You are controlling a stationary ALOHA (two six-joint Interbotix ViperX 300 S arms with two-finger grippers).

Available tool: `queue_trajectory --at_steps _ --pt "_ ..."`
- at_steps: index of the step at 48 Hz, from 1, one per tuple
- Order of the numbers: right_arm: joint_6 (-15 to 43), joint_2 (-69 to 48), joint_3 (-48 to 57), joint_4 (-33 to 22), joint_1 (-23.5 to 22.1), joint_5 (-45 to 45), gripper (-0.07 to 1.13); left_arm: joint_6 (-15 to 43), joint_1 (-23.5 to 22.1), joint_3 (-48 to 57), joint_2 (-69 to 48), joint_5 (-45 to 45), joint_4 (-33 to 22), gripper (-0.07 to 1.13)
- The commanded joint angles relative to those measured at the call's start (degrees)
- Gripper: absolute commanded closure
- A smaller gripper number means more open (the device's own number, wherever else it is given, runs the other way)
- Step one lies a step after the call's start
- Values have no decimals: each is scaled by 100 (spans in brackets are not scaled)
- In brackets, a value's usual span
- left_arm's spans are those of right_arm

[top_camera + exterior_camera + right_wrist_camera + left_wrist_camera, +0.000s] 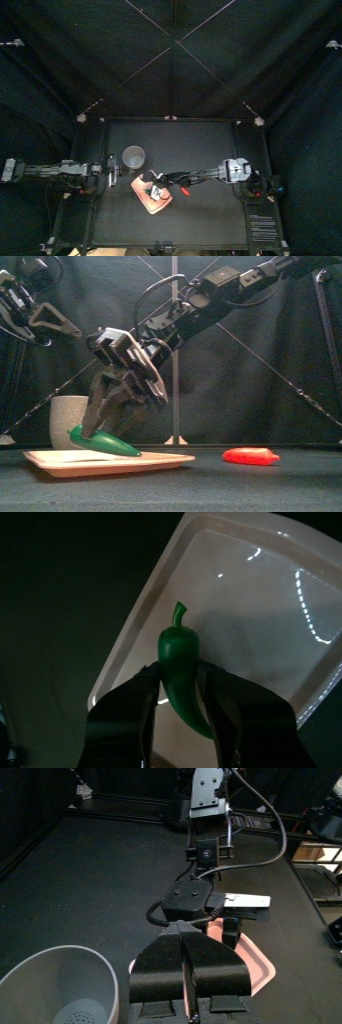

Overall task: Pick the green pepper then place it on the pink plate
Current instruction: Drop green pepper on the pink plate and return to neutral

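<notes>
Black curtains closed off the back of the booth, and the dark table carried only a few things. Near its front lay the tray, the landmark for all else. The right gripper hung low over the tray's left half, its jaws pinching the pepper across the thick middle, with the stem end pointing out beyond the jaw tips. The pepper sat tilted, and its lower tip was at or just above the tray's floor; contact could not be told. A cup stood just behind the tray's left end. A red toy lay on the table off the tray's right end, apart from it. The left gripper rested to the left of the tray, raised and clear of it, jaws pressed together on nothing.

The pick looked done and the placing was in hand. The next move likely called for a small descent until the pepper bore on the tray, then spreading the jaws and lifting straight up so that the pepper would not be dragged toward the rim.
</notes>
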Motion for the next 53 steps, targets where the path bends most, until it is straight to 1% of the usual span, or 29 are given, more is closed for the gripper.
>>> queue_trajectory --at_steps 1,8,11,14,20,29,35,46,53 --pt "-9 -149 -167 -246 0 0 37 0 9 -53 9 -18 0 100" --pt "0 -149 -176 -633 44 18 25 -9 0 -26 9 -18 0 100" --pt "9 -149 -176 -642 53 26 19 -9 0 -26 9 -18 0 100" --pt "9 -167 -176 -606 53 26 16 -9 0 -26 9 -26 0 100" --pt "0 -281 -176 -580 53 35 15 -18 0 -18 9 -35 -9 100" --pt "-18 -896 114 -686 44 -44 15 -35 0 -26 9 -35 -35 100" --pt "-35 -1450 659 -791 53 -413 15 -18 -9 -26 9 -35 -70 100" --pt "-35 -2382 1942 -958 70 -1441 15 -9 -9 0 9 -35 -62 100" --pt "-79 -2918 2725 -1002 97 -2250 15 0 9 18 9 -35 -62 100"
